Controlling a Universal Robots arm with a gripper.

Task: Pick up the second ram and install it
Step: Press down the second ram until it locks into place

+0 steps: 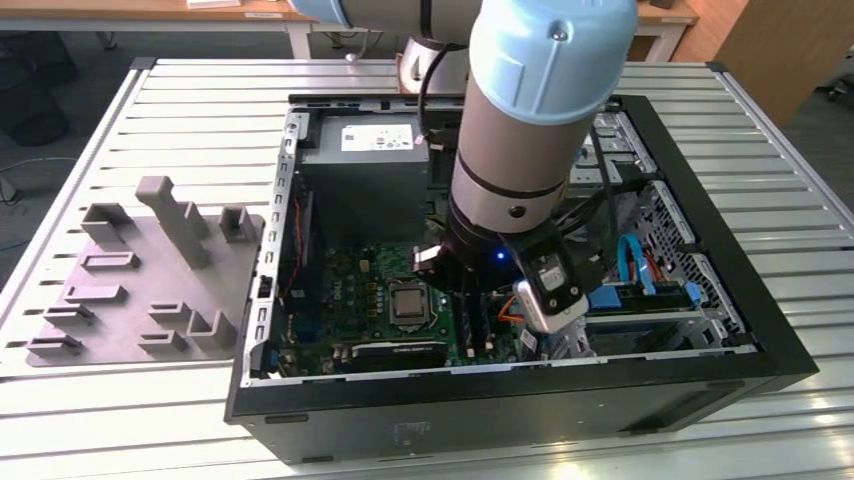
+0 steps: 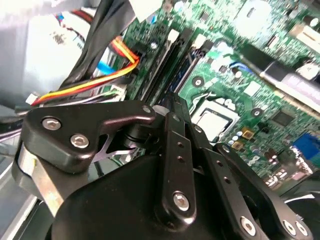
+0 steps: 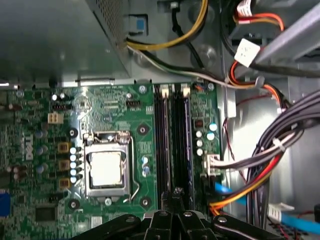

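The black, multi-link gripper (image 3: 176, 200) of the grey-and-pale-blue arm (image 1: 534, 140) is seen lowered inside the open black desktop computer case (image 1: 694, 385), directly over the long black plastic memory slots (image 3: 172, 135) of the green motherboard (image 3: 100, 110). Whether its fingers are closed on anything cannot be told, since the tips are hidden behind the linkage in both wrist views. The second ram, a thin circuit-board stick, cannot be made out with certainty; whether it is held at the fingertips, above the slots, cannot be told. The silver square processor socket (image 3: 106, 169) is shown just beside the slots, and bundled yellow, red and black cables (image 3: 260, 165) run on their other side. On the ribbed metal table (image 1: 200, 100), the grey plastic fixture block with upright posts (image 1: 147, 275) is seen at the exterior view's left, beside the case.
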